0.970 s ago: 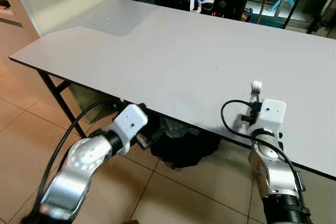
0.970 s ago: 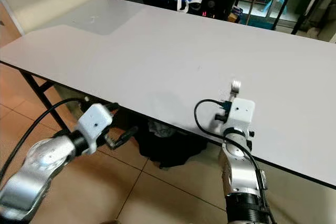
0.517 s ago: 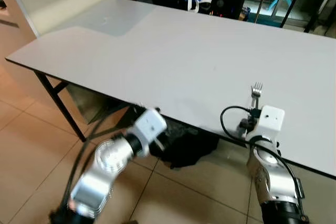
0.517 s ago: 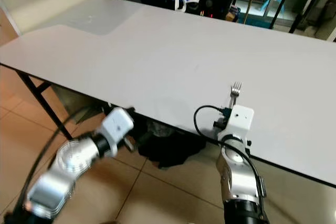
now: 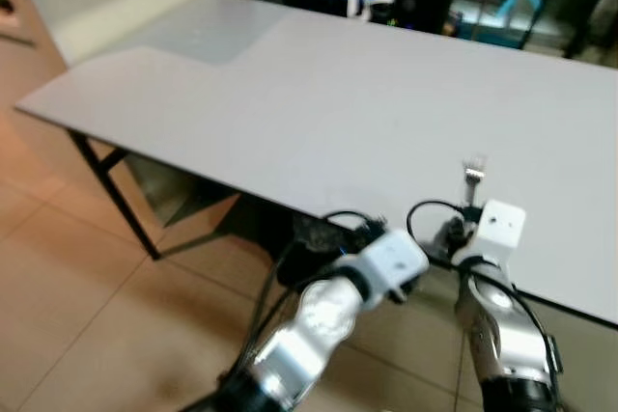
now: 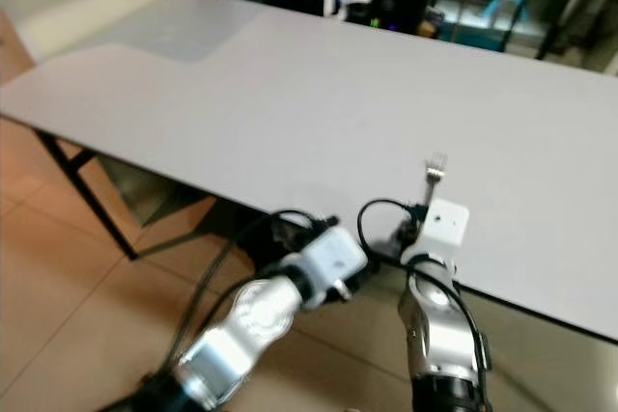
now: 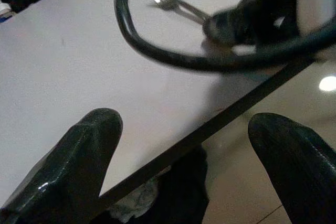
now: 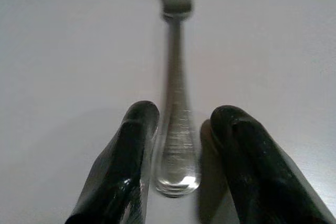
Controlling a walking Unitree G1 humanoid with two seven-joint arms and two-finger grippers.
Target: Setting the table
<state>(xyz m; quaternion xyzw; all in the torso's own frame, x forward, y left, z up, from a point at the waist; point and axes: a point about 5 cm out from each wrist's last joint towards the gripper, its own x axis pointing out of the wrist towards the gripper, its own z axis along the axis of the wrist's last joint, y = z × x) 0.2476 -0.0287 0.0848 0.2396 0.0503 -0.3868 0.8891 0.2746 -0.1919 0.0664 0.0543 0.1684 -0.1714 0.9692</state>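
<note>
A wide pale grey tabletop [image 5: 290,94] stands on a tan tiled floor [image 5: 58,267], with bags and boxes behind it. In the head views a metal fork [image 5: 472,178] lies near the front edge, tines pointing away, just ahead of the right arm.

Left wrist view: the left end effector [image 7: 186,171], fingers wide apart, hovers at the edge.

Right wrist view: the right end effector [image 8: 178,153] brackets the fork handle, fingers slightly apart, not clamped.

The fork looks light, stiff and slippery; the handle's middle seems the best place to grip.
</note>
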